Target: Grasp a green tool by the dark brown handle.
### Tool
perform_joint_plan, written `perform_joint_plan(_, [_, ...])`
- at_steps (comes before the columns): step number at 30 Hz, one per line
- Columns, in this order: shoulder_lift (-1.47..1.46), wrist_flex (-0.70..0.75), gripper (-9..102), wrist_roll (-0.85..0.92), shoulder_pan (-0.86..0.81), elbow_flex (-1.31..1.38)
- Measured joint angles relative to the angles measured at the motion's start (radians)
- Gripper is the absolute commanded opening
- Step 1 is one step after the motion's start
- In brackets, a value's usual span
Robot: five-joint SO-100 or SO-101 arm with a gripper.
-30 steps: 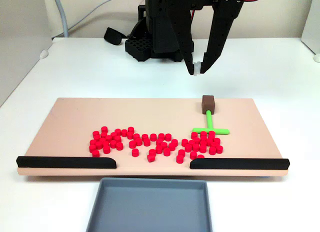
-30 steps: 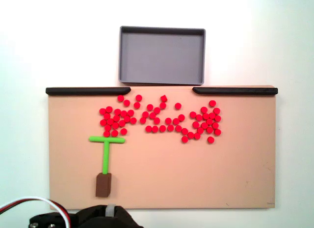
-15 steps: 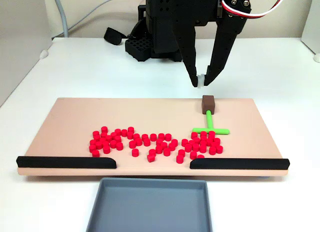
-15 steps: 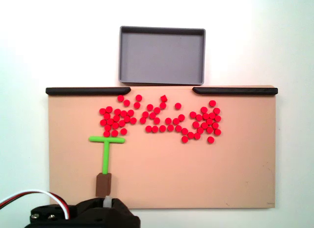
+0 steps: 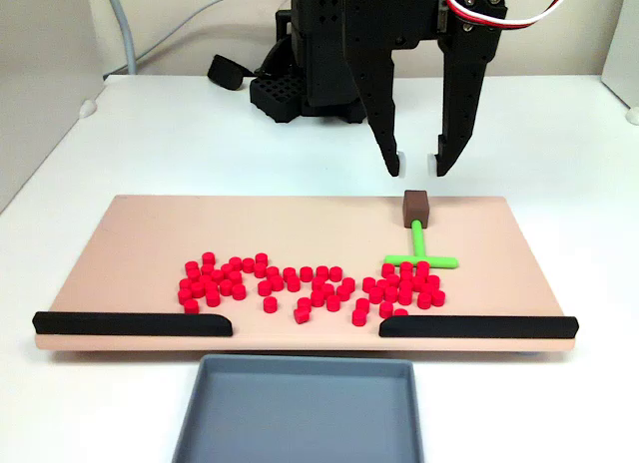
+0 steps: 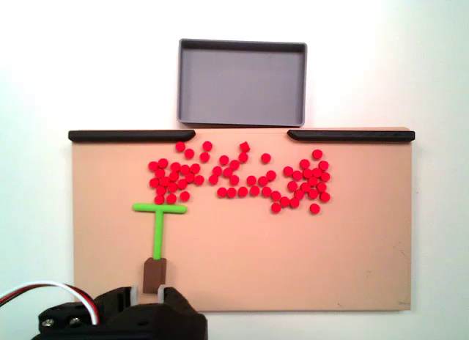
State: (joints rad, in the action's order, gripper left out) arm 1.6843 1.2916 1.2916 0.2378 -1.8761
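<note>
Nearest us in a fixed view, we see the grey tray, then the board where the green tool lies flat, crossbar among the red cylinders. Beyond, its dark brown handle sits below our gripper, whose fingers are spread apart, hovering above it without touching.

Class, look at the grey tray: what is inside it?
Nothing can be seen inside the grey tray; its floor looks bare in the top-down fixed view. All the red cylinders lie on the tan board instead.
</note>
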Motion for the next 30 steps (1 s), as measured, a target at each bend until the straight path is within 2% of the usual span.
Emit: perform_joint_plan(30, [-0.12, -0.031, 13, -0.002, -0.018, 0.04])
